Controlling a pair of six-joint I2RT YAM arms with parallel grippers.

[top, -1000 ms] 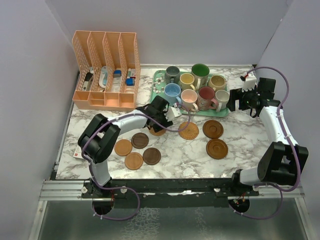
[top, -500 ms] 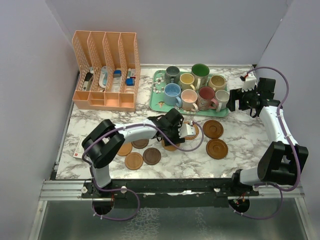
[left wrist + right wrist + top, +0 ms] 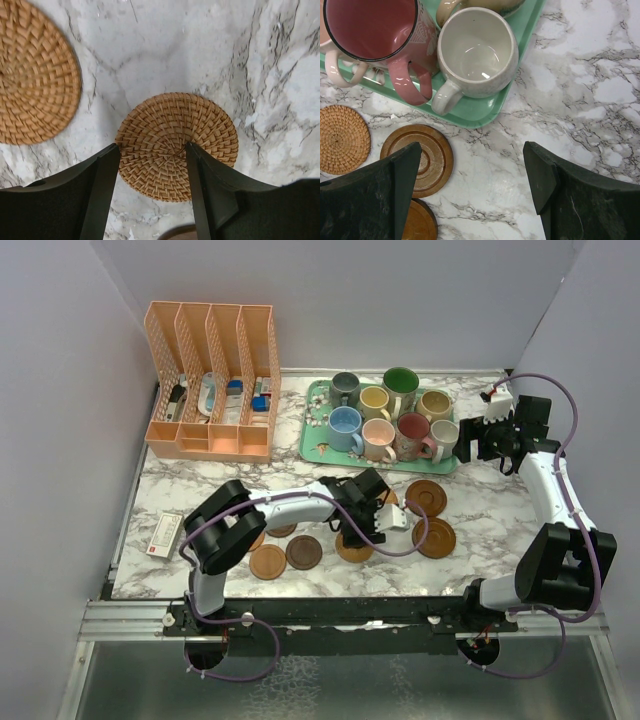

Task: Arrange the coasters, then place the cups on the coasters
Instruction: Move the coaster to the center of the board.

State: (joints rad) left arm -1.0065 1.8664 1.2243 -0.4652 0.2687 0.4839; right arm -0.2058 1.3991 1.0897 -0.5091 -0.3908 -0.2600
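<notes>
Bearings: twelve o'clock is the far wall, seen from the arms' side.
Woven coaster point(image 3: 155, 140) point(image 3: 352, 548): on the marble table point(image 3: 480, 530), near its middle and toward the near edge, under the left gripper's fingertips.
Left gripper point(image 3: 152, 146) point(image 3: 362, 530): fingers about half apart. One sits at the coaster's nine o'clock rim and the other crosses its middle. Cannot tell whether it has hold of the disc or only hangs over it.
Second woven coaster point(image 3: 35, 75) point(image 3: 342, 139): at one o'clock of the first, partly under the left arm.
Grooved brown coasters: one point(image 3: 435, 538) at three o'clock of the first, another point(image 3: 426, 498) at two o'clock.
Left cluster: a tan disc point(image 3: 268, 562) and a dark disc point(image 3: 303, 552) at nine o'clock, touching. Two more behind them are half hidden by the arm.
Cups: eight in two rows on the teal tray point(image 3: 315, 440) at twelve o'clock, none on a coaster. The cream mug point(image 3: 477, 52) is at the tray's right end, beside the dark red mug point(image 3: 370, 25).
Right gripper point(image 3: 470, 147) point(image 3: 480, 445): fingers wide apart with nothing between them, hovering just off the tray's three o'clock end.
Orange file rack point(image 3: 210, 370): far left, at ten o'clock.
</notes>
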